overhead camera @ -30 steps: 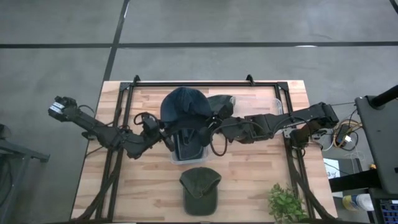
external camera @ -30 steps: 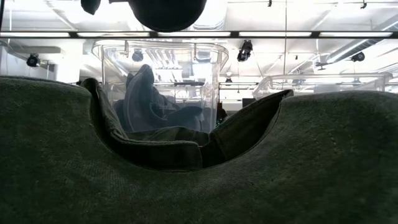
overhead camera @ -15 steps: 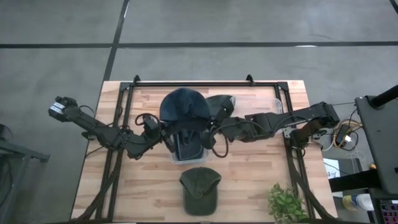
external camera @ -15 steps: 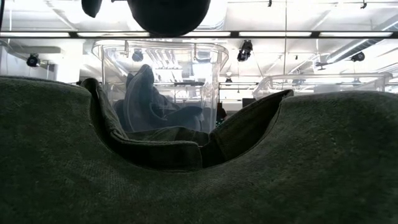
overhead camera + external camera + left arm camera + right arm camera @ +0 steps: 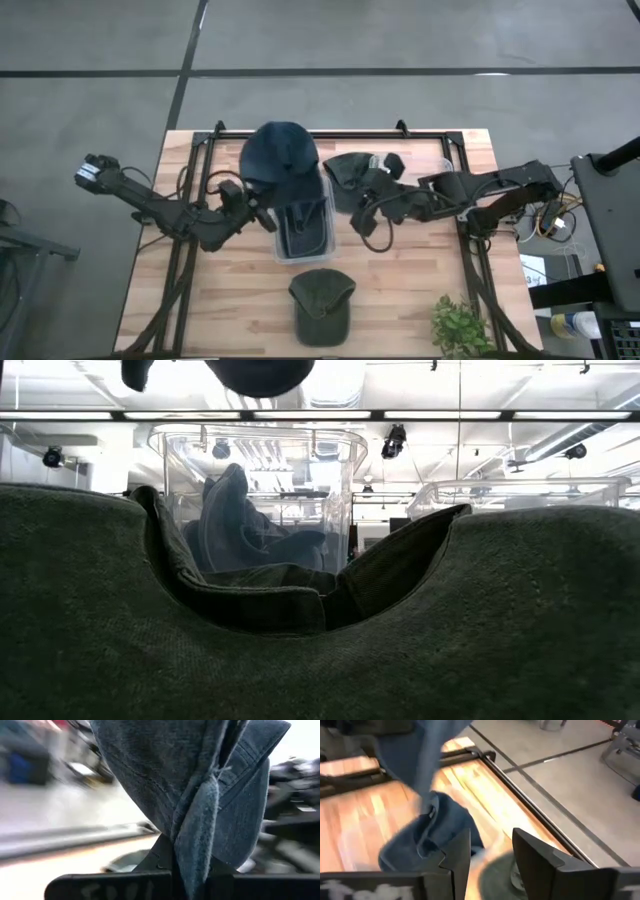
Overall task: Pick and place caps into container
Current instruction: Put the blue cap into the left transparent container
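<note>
A slate-blue cap [image 5: 280,155] is lifted over the far left corner of the clear container [image 5: 303,228]; my left gripper [image 5: 264,214] is shut on it. The low view shows only its underside [image 5: 258,370], above the container [image 5: 255,480]. A second blue cap [image 5: 235,520] sits inside the container. A dark cap [image 5: 350,170] lies on the table at the container's far right. My right gripper [image 5: 386,175] stands open beside that dark cap, with nothing between its fingers [image 5: 455,852]. An olive cap [image 5: 322,305] rests near the front edge. My left gripper pinches a bunched fold of the cap's cloth [image 5: 194,851] between its two fingers, more than one layer by the look of it. The fingers come level from the table's left. The cap stands clear of the table and the container, its crown toward the far edge.
A black frame [image 5: 330,133] runs along the table's far edge and down both sides. A small green plant [image 5: 460,325] stands at the front right corner. The olive cap [image 5: 320,650] fills most of the low view. Bare wood lies at the front left.
My left gripper has shut on the slate-blue cap and drawn it toward the table's far left. My right gripper has opened, let go of that cap and pulled back toward the right edge.
</note>
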`<state>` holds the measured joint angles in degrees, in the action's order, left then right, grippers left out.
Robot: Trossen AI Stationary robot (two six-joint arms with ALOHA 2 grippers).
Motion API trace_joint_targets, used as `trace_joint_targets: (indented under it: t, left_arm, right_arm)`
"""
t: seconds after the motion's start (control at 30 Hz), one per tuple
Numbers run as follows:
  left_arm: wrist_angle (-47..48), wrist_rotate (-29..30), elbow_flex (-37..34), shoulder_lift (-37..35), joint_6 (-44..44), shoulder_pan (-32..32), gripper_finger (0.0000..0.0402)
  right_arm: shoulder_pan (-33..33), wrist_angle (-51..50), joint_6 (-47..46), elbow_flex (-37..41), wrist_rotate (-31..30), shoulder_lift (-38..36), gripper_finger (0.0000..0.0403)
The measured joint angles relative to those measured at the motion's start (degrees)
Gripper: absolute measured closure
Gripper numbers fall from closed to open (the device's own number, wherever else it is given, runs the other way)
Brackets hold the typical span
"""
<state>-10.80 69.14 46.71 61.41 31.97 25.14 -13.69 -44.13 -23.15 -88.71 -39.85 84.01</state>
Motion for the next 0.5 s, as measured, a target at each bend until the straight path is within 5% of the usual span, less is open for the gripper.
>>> trace_joint_targets:
  t: [0.27, 0.5]
  left_arm:
    - [6.6, -20.5, -0.3, -0.4, 23.8, 0.0, 0.0397]
    - [-5.6, -40.1, -1.3, -0.3, 24.8, 0.0, 0.0397]
  right_arm:
    - [-2.0, -8.7, 1.1, 0.0, 1.0, -6.4, 0.0257]
    - [-2.2, -16.5, 1.3, 2.1, 1.1, -12.2, 0.0268]
